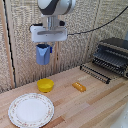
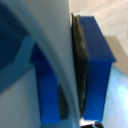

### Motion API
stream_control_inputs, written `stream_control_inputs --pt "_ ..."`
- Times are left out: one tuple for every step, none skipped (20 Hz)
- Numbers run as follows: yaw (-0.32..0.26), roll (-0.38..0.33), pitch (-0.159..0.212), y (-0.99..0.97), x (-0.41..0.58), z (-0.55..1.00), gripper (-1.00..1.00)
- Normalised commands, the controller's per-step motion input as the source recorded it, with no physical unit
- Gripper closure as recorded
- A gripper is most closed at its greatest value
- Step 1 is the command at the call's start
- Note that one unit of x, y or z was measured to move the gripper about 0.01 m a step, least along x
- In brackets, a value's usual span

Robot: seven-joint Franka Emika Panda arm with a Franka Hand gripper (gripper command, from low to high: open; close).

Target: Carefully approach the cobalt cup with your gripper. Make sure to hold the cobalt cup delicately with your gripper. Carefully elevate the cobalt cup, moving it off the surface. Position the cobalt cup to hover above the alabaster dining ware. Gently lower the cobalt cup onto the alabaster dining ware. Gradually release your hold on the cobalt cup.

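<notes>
High above the wooden table point(image 1: 95, 107), the pincer point(image 1: 44, 48) grasps the cobalt cup point(image 1: 43, 55), held clear of the surface; the wrist view shows a blue finger point(image 2: 97, 65) pressed against the cup wall point(image 2: 60, 50). Below lie one yellow bowl point(image 1: 45, 85), one alabaster dining ware point(image 1: 31, 110) near the front edge at the exterior view's left, and one small orange object point(image 1: 79, 87). One toaster oven point(image 1: 112, 56) stands at the exterior view's right, well apart. Open tabletop separates bowl, plate and orange object.
</notes>
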Motion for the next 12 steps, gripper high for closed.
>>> stream_control_inputs --pt "0.045 0.000 0.090 0.71 -0.443 -0.07 1.00" --pt "0.047 0.000 0.099 0.69 -0.446 -0.12 1.00" --pt "0.047 0.000 0.093 0.69 -0.454 -0.17 1.00" --pt "0.049 0.000 0.092 0.68 -0.460 -0.21 1.00" --pt "0.051 0.000 0.091 0.66 -0.469 -0.26 1.00" --pt "0.055 0.000 0.087 0.63 -0.471 -0.31 1.00" --pt "0.058 0.000 0.079 0.63 -0.457 -0.36 1.00" --pt "0.060 0.000 0.069 0.60 -0.417 -0.45 1.00" --pt "0.065 0.000 0.059 0.54 -0.391 -0.47 1.00" --pt "0.064 0.000 0.040 0.53 -0.351 -0.52 1.00" --pt "0.061 0.000 0.020 0.51 -0.317 -0.57 1.00" --pt "0.062 0.000 0.012 0.41 -0.246 -0.56 1.00"
